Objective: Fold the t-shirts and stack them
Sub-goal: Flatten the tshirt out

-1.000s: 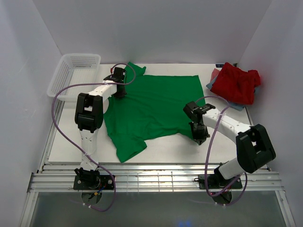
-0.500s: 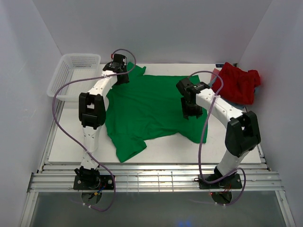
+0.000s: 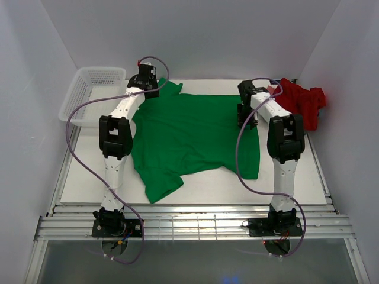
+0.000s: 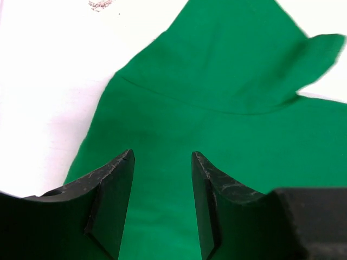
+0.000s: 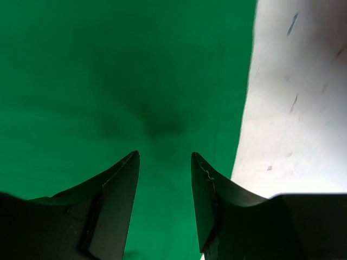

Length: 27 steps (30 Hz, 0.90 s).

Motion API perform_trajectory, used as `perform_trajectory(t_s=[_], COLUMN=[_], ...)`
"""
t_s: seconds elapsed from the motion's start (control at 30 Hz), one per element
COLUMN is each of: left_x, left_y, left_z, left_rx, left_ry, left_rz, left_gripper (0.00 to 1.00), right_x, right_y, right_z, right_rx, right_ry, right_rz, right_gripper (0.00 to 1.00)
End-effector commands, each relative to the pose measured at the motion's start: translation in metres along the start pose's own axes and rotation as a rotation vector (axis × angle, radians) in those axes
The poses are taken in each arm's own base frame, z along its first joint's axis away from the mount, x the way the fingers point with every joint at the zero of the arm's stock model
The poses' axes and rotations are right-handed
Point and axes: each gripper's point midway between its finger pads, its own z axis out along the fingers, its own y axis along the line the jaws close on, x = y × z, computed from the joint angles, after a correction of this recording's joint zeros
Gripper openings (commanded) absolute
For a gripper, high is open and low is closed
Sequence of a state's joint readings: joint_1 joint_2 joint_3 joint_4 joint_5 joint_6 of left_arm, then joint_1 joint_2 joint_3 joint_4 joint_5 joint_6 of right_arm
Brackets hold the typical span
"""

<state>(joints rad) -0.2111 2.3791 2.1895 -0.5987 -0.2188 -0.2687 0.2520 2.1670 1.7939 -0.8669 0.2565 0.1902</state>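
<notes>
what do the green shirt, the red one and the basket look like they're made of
Green t-shirt: soft matte cloth, likely cotton knit; it lies limp and wrinkled, with a stitched sleeve seam. Red t-shirt: similar matte cloth, crumpled into folds. Basket: white rigid open mesh, probably plastic.

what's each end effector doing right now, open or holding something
Left end effector: open, empty, above the green t-shirt near its sleeve.
Right end effector: open, empty, over the green t-shirt's edge.
</notes>
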Motion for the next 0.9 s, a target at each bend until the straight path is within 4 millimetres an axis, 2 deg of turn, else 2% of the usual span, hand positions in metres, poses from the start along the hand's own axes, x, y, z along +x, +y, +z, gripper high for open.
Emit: perform_trajectory(t_s=[0.0,0.17,0.27,0.4,0.43,0.5,0.6,0.73,0.87], left_x=[-0.029,-0.038,-0.048,-0.068,-0.063,-0.068,-0.073,-0.083,-0.083], left_y=[0.006,0.009,0.011,0.006,0.005,-0.001,0.002,0.002,0.006], left_z=[0.004,0.014,0.013,0.013,0.024,0.035,0.042,0.048,0.061], left_rx=[-0.025,-0.038,-0.047,-0.031,-0.031,-0.023,-0.039,-0.049,-0.048], left_ry=[-0.117,-0.208,-0.294,-0.377,-0.369,-0.389,-0.424,-0.507,-0.531], left_rz=[0.043,0.069,0.058,0.023,0.025,0.017,0.010,-0.006,-0.008], left_gripper=[0.57,0.57,0.59,0.61,0.61,0.61,0.62,0.66,0.69], right_x=[-0.039,-0.082,-0.103,-0.120,-0.121,-0.131,-0.145,-0.155,-0.156], right_y=[-0.013,-0.015,-0.015,-0.015,-0.013,-0.011,-0.009,-0.012,-0.012], right_z=[0.000,-0.003,-0.005,0.003,0.009,0.015,0.021,0.047,0.067], right_rx=[-0.065,-0.165,-0.214,-0.261,-0.265,-0.275,-0.280,-0.259,-0.259], right_ry=[-0.093,-0.225,-0.283,-0.316,-0.316,-0.356,-0.408,-0.407,-0.398], right_rz=[0.038,0.073,0.087,0.099,0.100,0.097,0.082,0.074,0.072], right_gripper=[0.49,0.49,0.50,0.50,0.50,0.50,0.51,0.52,0.52])
